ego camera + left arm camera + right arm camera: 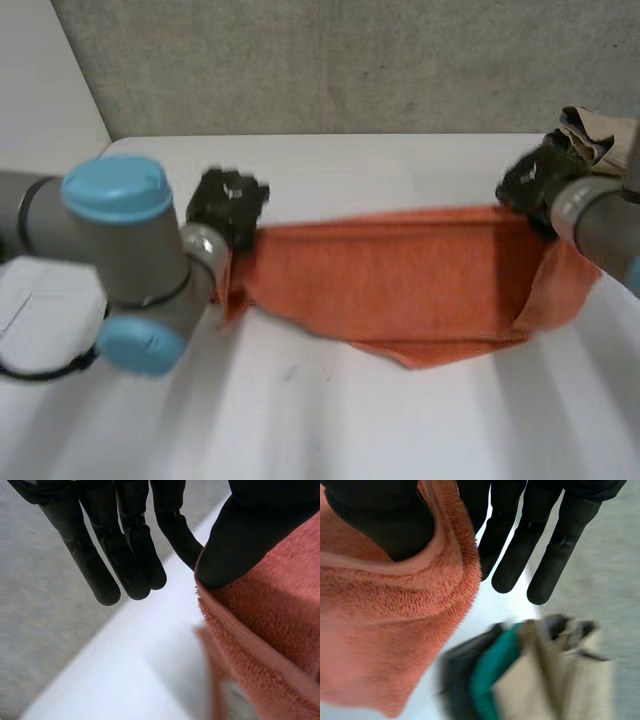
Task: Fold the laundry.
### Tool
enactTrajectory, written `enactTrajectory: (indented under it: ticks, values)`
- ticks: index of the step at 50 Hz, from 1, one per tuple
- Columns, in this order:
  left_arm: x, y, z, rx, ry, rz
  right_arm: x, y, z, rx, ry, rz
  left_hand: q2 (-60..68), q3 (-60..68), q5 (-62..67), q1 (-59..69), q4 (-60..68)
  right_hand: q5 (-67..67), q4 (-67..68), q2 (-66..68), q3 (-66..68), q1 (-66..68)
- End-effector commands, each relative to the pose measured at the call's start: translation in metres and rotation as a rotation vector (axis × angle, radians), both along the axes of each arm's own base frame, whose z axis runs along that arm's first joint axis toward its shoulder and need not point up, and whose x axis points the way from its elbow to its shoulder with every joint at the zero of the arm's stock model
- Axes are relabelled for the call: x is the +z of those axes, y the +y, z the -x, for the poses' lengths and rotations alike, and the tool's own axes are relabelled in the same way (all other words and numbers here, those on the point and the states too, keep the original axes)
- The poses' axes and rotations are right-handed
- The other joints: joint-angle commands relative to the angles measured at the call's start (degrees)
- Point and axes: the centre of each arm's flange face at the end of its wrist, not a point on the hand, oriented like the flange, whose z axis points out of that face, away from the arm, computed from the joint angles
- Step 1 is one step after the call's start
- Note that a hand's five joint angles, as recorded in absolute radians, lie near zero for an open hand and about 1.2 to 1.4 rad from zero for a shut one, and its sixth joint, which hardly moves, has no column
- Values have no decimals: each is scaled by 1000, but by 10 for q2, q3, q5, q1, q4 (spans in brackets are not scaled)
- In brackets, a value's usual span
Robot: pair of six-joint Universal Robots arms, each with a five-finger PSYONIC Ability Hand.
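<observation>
An orange towel [400, 280] hangs stretched between my two hands just above the white table [300, 420], its lower edge sagging onto the surface. My left hand [228, 208] holds the towel's left top corner. In the left wrist view the thumb [240, 545] pinches the towel's [270, 630] edge against a finger, while the other fingers [130, 555] stay straight. My right hand [535, 180] holds the right top corner. There its thumb [385, 520] clamps the towel's [385, 630] hem, the remaining fingers [520, 545] extended beyond it.
A pile of other clothes [588, 130] lies at the table's back right corner, just behind my right hand; in the right wrist view it is a beige, green and dark heap [530, 675] below the fingertips. A grey wall [350, 60] stands behind the table.
</observation>
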Motion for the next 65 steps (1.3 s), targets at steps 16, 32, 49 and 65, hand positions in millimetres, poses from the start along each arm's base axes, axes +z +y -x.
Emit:
enactTrajectory:
  ticks: [16, 32, 49, 65]
  values:
    - [141, -16, -6, 33, 321, 568, 64, -13, -42, 107, -360, 661, 114, 116, 138, 138, 113, 135, 113, 125, 117, 149]
    - [-39, 51, -37, -21, 47, 66, -99, 43, -14, 89, -396, -149, 114, 116, 138, 138, 113, 121, 98, 111, 103, 134]
    - [-45, 50, -39, -17, 61, 54, -103, 5, 59, -333, -770, -343, 114, 116, 138, 138, 113, -387, -410, -397, -405, -374]
    - [-46, 46, -40, -9, 89, 37, -114, 3, 75, -379, -802, -411, 114, 116, 138, 138, 113, 135, 113, 125, 117, 149]
